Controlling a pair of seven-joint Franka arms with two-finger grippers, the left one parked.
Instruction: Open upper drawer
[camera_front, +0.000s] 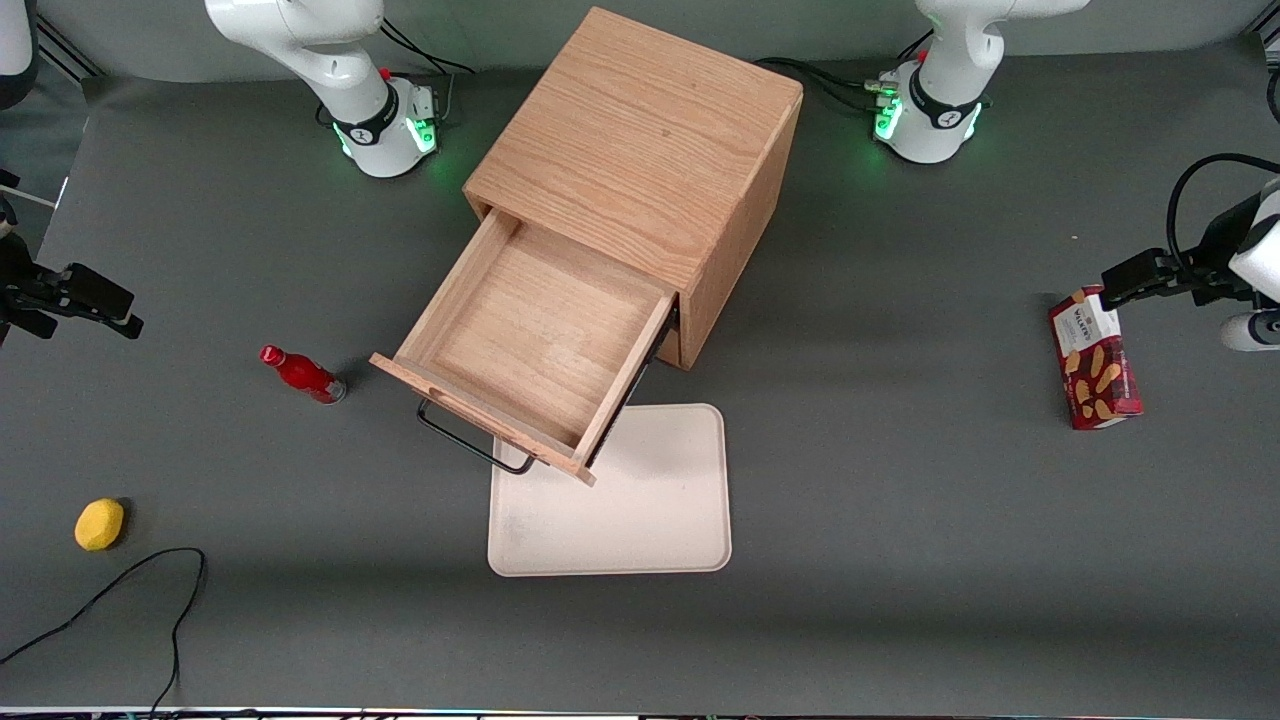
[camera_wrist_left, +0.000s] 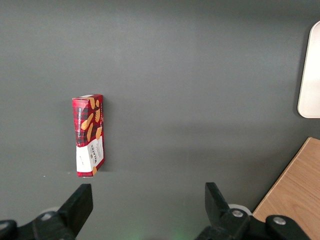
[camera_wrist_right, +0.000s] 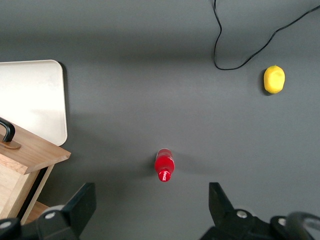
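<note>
The upper drawer (camera_front: 535, 345) of the oak cabinet (camera_front: 640, 150) stands pulled far out, its shallow tray bare inside and its front panel overhanging the near edge of the cream tray (camera_front: 640, 510) that lies on the worktop (camera_front: 900, 500) in front of the cabinet. The black wire handle (camera_front: 470, 440) hangs free below the front panel, with nothing gripping it. By the look of it the opening is done: the drawer shows most of its floor and seems near the end of its travel, so little or nothing is left but to keep clear.

The hand (camera_front: 75, 300) is well apart from the drawer, out at the working arm's end of the worktop and raised above it, pointing down. In the right wrist view its fingers (camera_wrist_right: 80, 205) are spread wide with nothing between them, and below them stand the red bottle (camera_wrist_right: 164, 165) and, farther off, the lemon (camera_wrist_right: 274, 79) near a black cable (camera_wrist_right: 235, 60). The drawer's corner and handle end show beside the cream tray in that same view. A red biscuit box (camera_front: 1093, 360) lies toward the parked arm's end
</note>
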